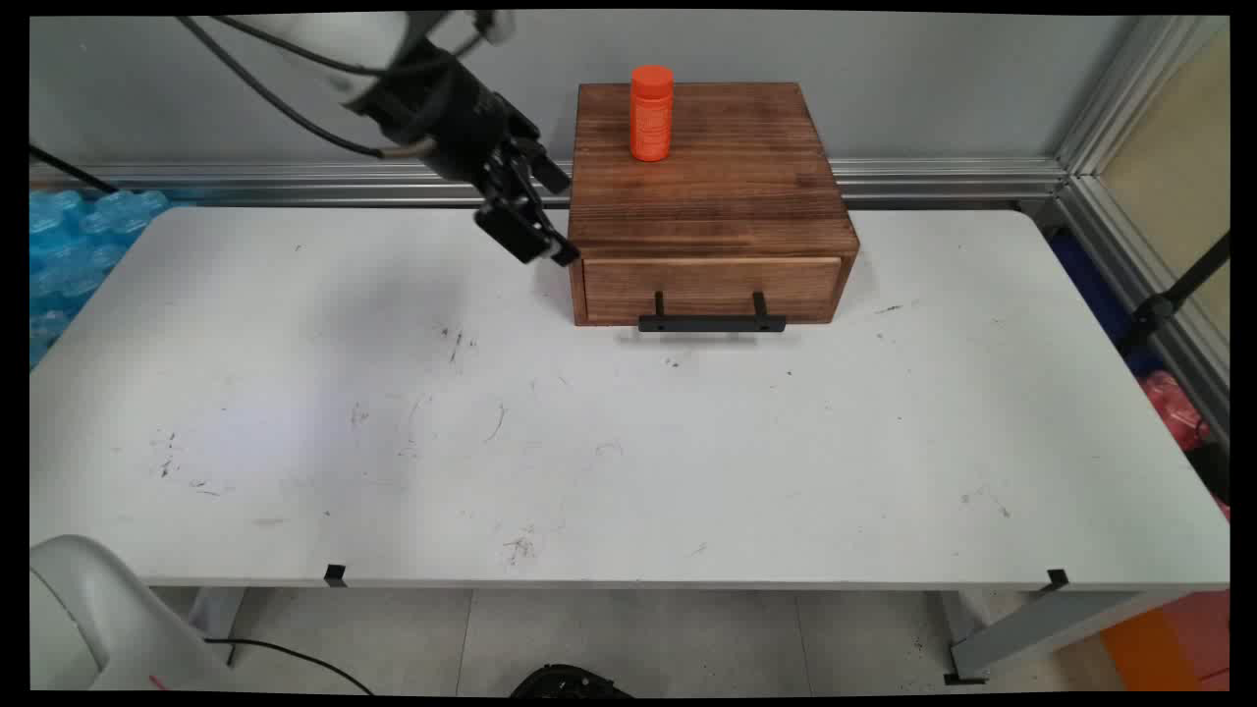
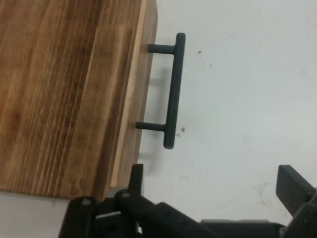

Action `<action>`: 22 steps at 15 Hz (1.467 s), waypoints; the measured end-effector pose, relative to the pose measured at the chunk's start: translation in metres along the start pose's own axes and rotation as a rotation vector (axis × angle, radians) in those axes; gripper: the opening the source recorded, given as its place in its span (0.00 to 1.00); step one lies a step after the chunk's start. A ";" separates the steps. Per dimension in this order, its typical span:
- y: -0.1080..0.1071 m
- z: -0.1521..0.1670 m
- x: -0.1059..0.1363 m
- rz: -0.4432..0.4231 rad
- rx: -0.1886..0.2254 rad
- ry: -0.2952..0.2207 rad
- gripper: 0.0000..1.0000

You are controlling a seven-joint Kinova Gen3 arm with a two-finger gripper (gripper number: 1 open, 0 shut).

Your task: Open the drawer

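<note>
Main view: the claw (image 1: 535,241) hangs open and empty at upper center, just left of the wooden box (image 1: 707,187), whose drawer (image 1: 712,288) sits closed with an orange bottle (image 1: 651,113) on top.

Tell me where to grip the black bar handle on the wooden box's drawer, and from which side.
Grip the black bar handle at mid-span, between its two posts, coming from above, probably with one finger in front of the bar and one behind. It stands off the drawer front of the wooden box, leaving a gap behind it. The gripper, open, hangs beside the box's left front corner.
</note>
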 end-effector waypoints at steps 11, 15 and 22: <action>0.006 0.114 0.029 0.003 0.025 -0.100 1.00; 0.008 0.153 0.036 0.015 0.017 -0.128 1.00; 0.011 0.207 0.042 0.032 0.002 -0.171 1.00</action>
